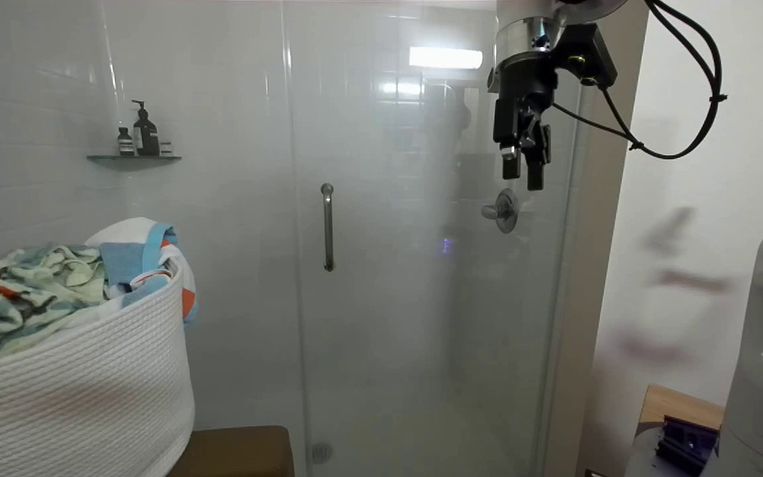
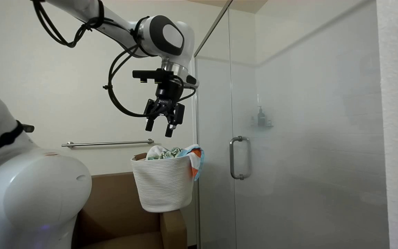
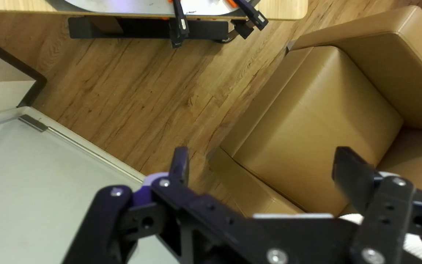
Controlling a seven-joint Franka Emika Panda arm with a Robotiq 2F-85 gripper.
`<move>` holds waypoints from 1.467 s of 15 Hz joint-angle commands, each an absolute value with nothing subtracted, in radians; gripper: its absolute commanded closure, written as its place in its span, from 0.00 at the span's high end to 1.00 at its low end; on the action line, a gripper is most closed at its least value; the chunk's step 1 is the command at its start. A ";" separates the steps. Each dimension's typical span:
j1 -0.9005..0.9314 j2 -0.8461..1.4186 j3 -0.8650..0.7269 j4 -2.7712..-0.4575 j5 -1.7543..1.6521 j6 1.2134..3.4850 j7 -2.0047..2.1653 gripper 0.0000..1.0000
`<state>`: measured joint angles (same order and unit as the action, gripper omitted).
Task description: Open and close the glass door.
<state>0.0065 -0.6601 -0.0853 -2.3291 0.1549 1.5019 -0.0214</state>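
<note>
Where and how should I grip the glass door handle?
I'd grip the vertical handle at mid-length from the room side, closing across its width: it stands off the glass door, joined only at its ends, leaving a gap. The open pincer points down, so it probably needs tilting first.

Hard white glare point(image 1: 446, 57) sits on the glass door point(image 1: 381, 318) in an exterior view – a smaller patch point(image 1: 401, 87) just below – and blurred, reddish smears point(image 1: 693, 281) mark the wall point(image 1: 746, 126) at right. In the wrist view the near jaws look soft, the floor point(image 3: 130, 102) sharper.
</note>
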 commanded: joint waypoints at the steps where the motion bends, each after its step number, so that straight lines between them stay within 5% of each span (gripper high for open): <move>1: -0.011 -0.658 -0.073 -2.326 0.161 1.498 -0.030 1.00; 12: -0.008 -0.638 -0.058 -2.325 0.165 1.532 -0.015 1.00; 22: -0.022 -0.198 -0.018 -2.086 0.044 1.960 -0.009 1.00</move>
<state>-0.0002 -0.3608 -0.0253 -2.2399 0.1157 1.9345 -0.0201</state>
